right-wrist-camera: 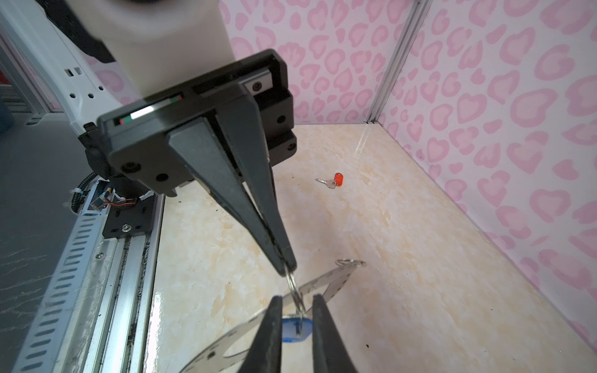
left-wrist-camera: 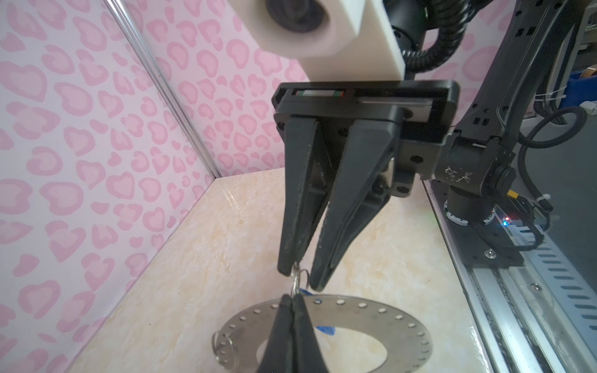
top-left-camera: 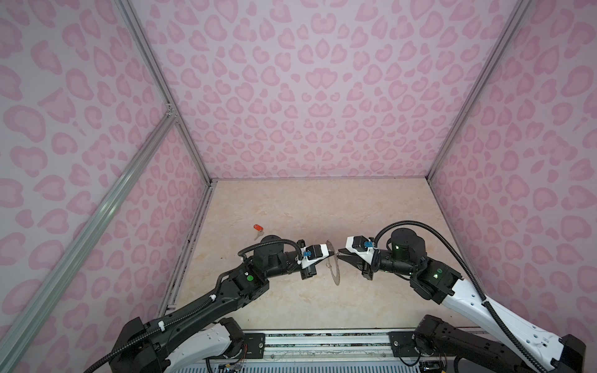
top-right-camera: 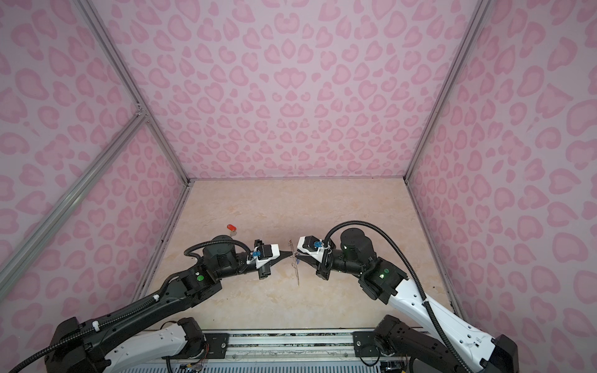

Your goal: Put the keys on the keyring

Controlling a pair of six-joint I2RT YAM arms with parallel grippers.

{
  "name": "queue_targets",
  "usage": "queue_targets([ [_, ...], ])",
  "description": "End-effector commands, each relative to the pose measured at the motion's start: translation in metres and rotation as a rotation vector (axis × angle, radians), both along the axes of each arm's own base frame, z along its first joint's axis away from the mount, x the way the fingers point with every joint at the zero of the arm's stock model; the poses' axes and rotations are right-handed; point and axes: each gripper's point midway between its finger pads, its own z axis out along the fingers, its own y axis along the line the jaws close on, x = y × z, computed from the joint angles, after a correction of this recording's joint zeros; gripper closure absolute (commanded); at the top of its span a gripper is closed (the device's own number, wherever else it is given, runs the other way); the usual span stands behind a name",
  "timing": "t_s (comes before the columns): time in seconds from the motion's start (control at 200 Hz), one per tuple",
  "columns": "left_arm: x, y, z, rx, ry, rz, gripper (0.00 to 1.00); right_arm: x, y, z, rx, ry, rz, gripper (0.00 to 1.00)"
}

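Grey keyring: flat metal disc with a big hole in the middle and tiny holes all round the rim. It stood up on edge between the two arms, just a thin sliver in both top views. Its low edge was well clear of the tabletop.
Loop: small wire ring at the disc's rim, basically the whole game here. My guess is it was pinched and held up so the wire stood clear and steady for threading.
Left end effector: jaws fully closed on that loop, tips right at the rim, so I'd say it was the one carrying the disc.
Blue tag: oval plastic, hung just below the right arm's jaw tips right where the loop came down. The wire looked like it ran through the tag's end. Its key was hidden from me.
Right end effector: jaws only a narrow gap apart, one each side of the wire loop. Whether they were actually squeezing it, I couldn't tell.
Red key: small silver key with a red-orange tag, lying flat on the tabletop, well apart from the action, over on the left arm's side. Probably next in line.
Spare loop: another wire ring further round the rim, nothing on it.
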Motion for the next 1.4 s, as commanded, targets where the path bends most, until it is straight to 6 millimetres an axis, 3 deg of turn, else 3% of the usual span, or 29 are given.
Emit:
queue_targets([
  [0.0, -0.003, -0.003, 0.013, -0.031, -0.04, -0.03, 0.96, 0.0, 0.002, 0.002, 0.013, -0.002, 0.011, 0.84],
  [0.275, -0.002, -0.003, 0.014, -0.016, -0.049, -0.033, 0.96, -0.002, 0.002, -0.001, -0.007, 0.0, 0.024, 1.0],
  [0.385, 0.006, 0.001, 0.011, 0.036, -0.087, 0.014, 0.72, -0.002, 0.0, -0.005, -0.042, 0.013, 0.022, 1.0],
  [0.535, 0.012, 0.008, 0.002, 0.174, -0.143, 0.051, 0.65, -0.003, -0.002, -0.009, -0.092, 0.05, 0.024, 1.0],
  [0.815, 0.004, 0.005, -0.009, 0.332, -0.264, 0.038, 0.67, -0.001, 0.005, -0.012, -0.155, 0.125, 0.055, 1.0],
  [1.4, 0.007, -0.003, -0.006, 0.348, -0.265, 0.071, 0.74, -0.008, 0.008, -0.018, -0.175, 0.131, 0.091, 1.0],
])
